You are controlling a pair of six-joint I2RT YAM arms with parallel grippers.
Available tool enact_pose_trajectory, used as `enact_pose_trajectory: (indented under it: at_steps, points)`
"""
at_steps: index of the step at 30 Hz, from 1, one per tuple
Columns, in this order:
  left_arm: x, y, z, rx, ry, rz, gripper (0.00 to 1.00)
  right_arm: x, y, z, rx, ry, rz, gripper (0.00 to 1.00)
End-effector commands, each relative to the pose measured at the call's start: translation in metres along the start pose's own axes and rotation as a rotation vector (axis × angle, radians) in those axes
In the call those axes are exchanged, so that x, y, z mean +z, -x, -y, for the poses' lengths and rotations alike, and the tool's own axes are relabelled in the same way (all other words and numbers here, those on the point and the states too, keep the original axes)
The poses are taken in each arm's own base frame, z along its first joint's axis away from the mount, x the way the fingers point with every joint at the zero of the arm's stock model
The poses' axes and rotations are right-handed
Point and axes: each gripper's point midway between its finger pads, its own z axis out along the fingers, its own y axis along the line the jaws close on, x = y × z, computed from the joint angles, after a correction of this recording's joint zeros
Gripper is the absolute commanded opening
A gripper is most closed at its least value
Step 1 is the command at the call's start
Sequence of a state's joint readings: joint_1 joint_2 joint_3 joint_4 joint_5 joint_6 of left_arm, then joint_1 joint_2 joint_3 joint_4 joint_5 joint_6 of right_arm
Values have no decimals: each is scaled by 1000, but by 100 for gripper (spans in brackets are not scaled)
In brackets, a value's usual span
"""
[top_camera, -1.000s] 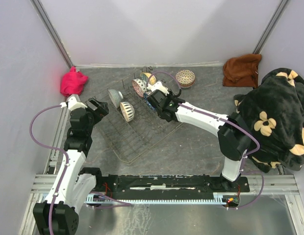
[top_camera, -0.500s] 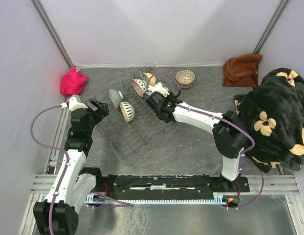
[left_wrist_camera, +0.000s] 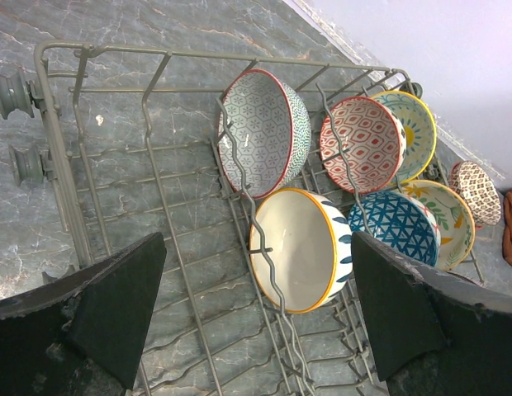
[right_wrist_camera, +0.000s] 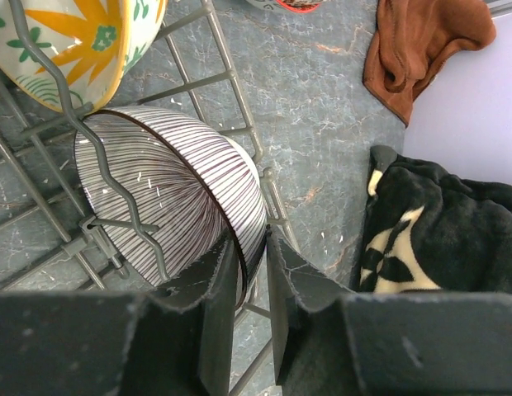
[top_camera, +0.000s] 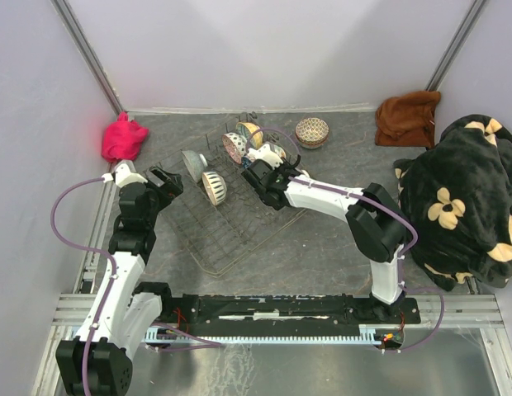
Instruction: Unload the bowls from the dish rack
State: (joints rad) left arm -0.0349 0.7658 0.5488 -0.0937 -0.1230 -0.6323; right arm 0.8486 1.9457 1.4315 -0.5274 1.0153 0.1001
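Note:
The dark wire dish rack (top_camera: 231, 235) holds several bowls upright between its tines. My right gripper (top_camera: 263, 171) is shut on the rim of the brown‑striped bowl (right_wrist_camera: 165, 198) at the rack's far right corner, one finger inside and one outside; the gripper (right_wrist_camera: 252, 256) shows in the right wrist view. A yellow floral bowl (right_wrist_camera: 66, 41) stands just behind it. My left gripper (top_camera: 163, 183) is open and empty over the rack's left end. In its view, the gripper (left_wrist_camera: 256, 318) faces a white‑inside, yellow‑rimmed bowl (left_wrist_camera: 293, 247), a green‑patterned bowl (left_wrist_camera: 264, 132), a red‑patterned bowl (left_wrist_camera: 362, 144) and a blue bowl (left_wrist_camera: 396, 227).
One patterned bowl (top_camera: 312, 130) sits on the table beyond the rack. A pink cloth (top_camera: 124, 138) lies at the far left, a brown cloth (top_camera: 409, 117) at the far right, and a black flowered blanket (top_camera: 466, 198) along the right side.
My right gripper has moved only slightly at the striped bowl, and the right arm's elbow has swung left. The left arm has not moved.

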Motion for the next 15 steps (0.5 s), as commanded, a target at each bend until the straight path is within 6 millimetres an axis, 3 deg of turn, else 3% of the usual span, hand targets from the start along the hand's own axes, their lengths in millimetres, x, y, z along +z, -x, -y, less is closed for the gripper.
enact_pose_trajectory:
  at_steps: [1, 9, 15]
  points:
    - [2, 13, 9, -27, -30, 52, 99, 3, 4, 9, 26, -81, 15, 26]
    - [2, 13, 9, -27, -28, 51, 99, 4, 3, 11, 25, -107, 14, 21]
    - [3, 12, 9, -28, -28, 50, 99, 1, 5, 17, 39, -119, 20, 9]
